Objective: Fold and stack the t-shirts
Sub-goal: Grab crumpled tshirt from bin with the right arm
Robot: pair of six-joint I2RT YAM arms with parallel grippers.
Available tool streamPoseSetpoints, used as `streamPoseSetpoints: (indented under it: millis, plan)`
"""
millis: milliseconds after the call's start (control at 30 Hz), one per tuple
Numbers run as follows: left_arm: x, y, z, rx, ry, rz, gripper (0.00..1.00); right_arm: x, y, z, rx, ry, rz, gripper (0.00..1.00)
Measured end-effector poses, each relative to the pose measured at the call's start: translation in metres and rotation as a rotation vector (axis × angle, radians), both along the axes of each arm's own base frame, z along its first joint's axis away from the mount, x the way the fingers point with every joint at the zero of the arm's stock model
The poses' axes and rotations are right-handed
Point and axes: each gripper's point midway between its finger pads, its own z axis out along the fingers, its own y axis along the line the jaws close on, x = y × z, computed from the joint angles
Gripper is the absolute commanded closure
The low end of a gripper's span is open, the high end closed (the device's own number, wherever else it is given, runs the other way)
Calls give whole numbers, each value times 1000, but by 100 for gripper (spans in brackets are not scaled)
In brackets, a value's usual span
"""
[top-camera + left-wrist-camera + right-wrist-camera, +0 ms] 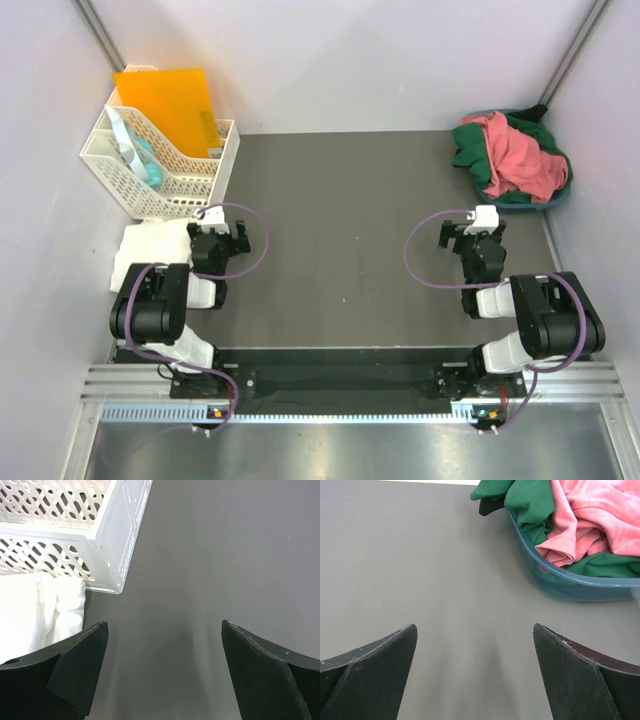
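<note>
A salmon-pink t-shirt [515, 155] and a dark green t-shirt [470, 150] lie crumpled together in a teal tub [545, 202] at the back right; they also show in the right wrist view, pink [592, 515] over green [532, 500]. A white t-shirt [150, 250] lies folded at the left, beside my left arm; its edge shows in the left wrist view [35, 610]. My left gripper [222, 238] [165, 655] is open and empty over the dark mat. My right gripper [472, 236] [475, 655] is open and empty, short of the tub.
A white lattice basket [160, 160] [75, 545] stands at the back left with an orange folder [170, 105] and a bottle in it. The dark grey mat [340, 230] covers the table between white walls. The arm bases sit on the metal rail at the near edge.
</note>
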Motion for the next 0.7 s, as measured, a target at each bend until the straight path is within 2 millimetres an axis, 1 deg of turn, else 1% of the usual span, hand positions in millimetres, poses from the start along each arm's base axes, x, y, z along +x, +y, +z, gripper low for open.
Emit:
streamPoseSetpoints:
  millis: [467,567,633,700]
  plan:
    - [1,0,2,0,-14,0,1,0,0,0,0,0,0,0]
    - [0,-4,2,-2,-13,-22,1,-1,0,2,-1,2,1,0]
    - [-1,-8,2,-4,17,-51,1,-3,0,8,0,-5,2,0]
    - [3,-11,10,-6,36,-65,1,-2,1,19,0,-14,5,0]
